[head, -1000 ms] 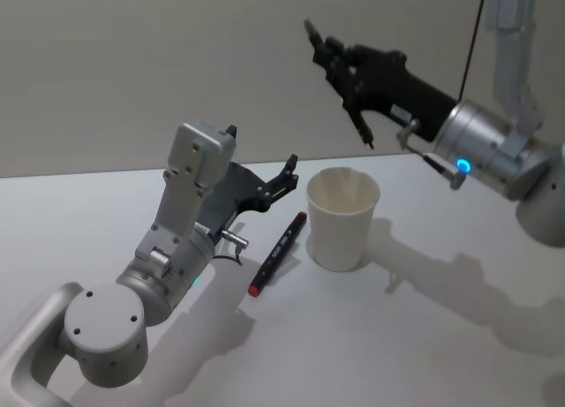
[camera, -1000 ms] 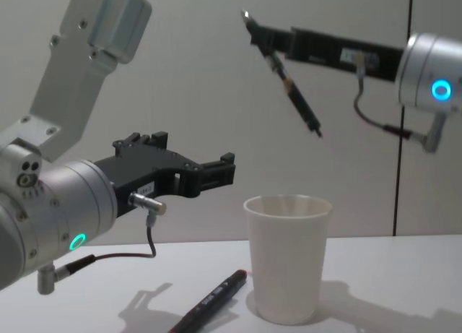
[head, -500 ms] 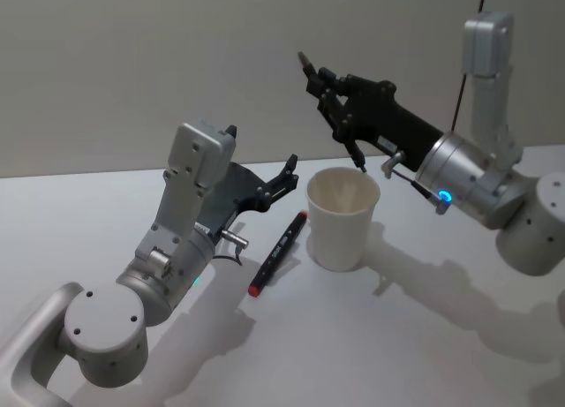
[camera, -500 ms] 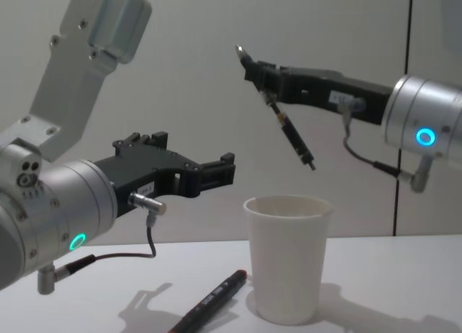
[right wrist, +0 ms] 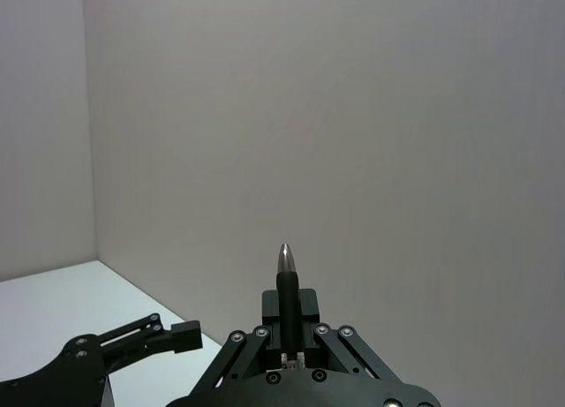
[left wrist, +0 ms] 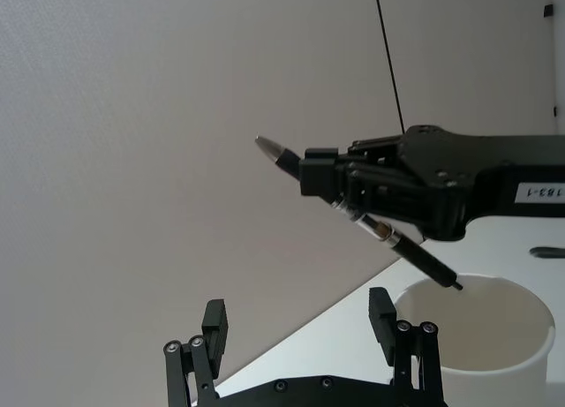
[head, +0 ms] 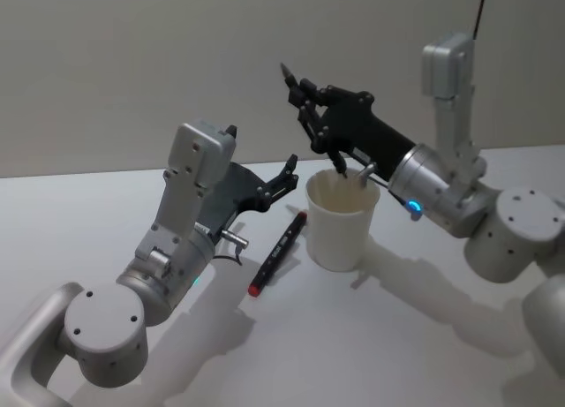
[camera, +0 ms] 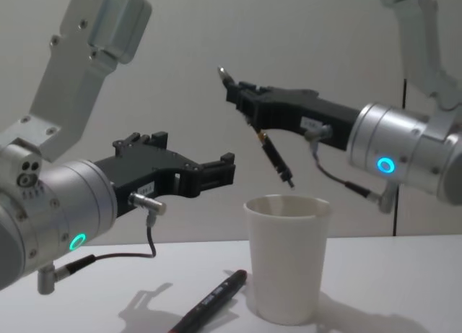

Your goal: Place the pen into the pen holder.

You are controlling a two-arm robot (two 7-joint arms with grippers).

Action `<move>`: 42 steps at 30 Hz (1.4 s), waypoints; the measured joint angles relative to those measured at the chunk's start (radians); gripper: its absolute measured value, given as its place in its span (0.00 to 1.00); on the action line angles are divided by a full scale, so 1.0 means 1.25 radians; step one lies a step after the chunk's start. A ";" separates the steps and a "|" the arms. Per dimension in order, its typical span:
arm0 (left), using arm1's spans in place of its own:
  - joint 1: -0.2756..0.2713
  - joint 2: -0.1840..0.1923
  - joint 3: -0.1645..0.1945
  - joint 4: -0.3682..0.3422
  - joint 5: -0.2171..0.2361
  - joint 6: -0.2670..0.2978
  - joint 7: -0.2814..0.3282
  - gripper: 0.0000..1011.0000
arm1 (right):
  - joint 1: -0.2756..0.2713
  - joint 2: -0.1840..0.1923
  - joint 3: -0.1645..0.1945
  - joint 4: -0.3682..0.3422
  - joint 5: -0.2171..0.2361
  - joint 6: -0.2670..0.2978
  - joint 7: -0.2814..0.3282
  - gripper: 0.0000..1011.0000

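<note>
My right gripper (head: 311, 107) is shut on a slim black pen (head: 338, 160) with a silver tip, held tilted. The pen's lower end (camera: 289, 181) hangs just above the mouth of the pen holder (camera: 287, 257), a white paper cup (head: 342, 220) standing on the table. The left wrist view shows the pen (left wrist: 415, 252) slanting down toward the cup's rim (left wrist: 481, 336). The silver tip (right wrist: 285, 264) sticks up between the right gripper's fingers. My left gripper (head: 284, 173) hovers open and empty just left of the cup.
A second black pen with a red end (head: 278, 252) lies on the white table (head: 397, 336), between my left arm and the cup; it also shows at the chest view's lower edge (camera: 209, 300). A plain wall stands behind.
My right arm has swung down and to the left, bringing the held pen from high above to just over the cup's mouth. The left arm and the pen on the table have not moved.
</note>
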 joint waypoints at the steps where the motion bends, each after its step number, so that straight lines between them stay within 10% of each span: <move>1: 0.000 0.000 0.000 0.000 0.000 0.000 0.000 0.99 | 0.002 -0.003 -0.002 0.006 -0.002 -0.003 -0.001 0.12; 42: 0.000 0.000 0.000 0.000 0.000 0.000 0.000 0.99 | -0.044 0.028 0.003 0.012 -0.012 -0.006 -0.028 0.12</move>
